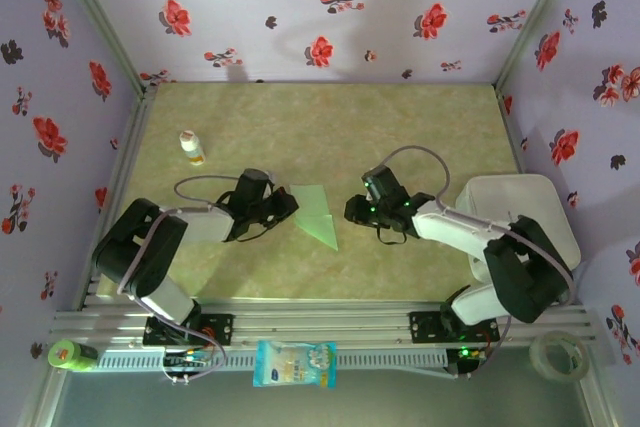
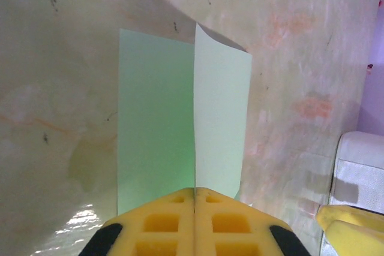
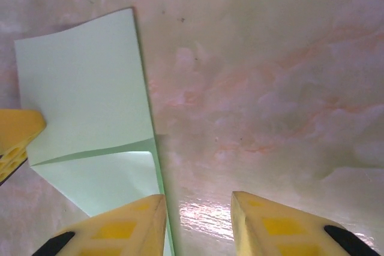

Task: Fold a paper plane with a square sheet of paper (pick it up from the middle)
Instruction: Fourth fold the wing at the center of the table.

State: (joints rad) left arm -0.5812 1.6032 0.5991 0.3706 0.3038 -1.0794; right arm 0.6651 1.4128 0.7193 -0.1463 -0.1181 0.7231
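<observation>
Our left end effector [image 2: 194, 195] pinches the sheet of paper [image 2: 157, 124] lying straight ahead; the right end effector [image 3: 198, 201] gapes just beside.

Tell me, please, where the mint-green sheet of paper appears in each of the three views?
Top external: the sheet of paper sits in the middle of the picture, a pale four-sided piece with a pointed lower end.
Left wrist: centre, running up from the shut left pincer.
Right wrist: left half, beside the open right pincer.
Shared landmark: the left pincer at the sheet's edge, its yellow finger at the right wrist view's left edge.
</observation>
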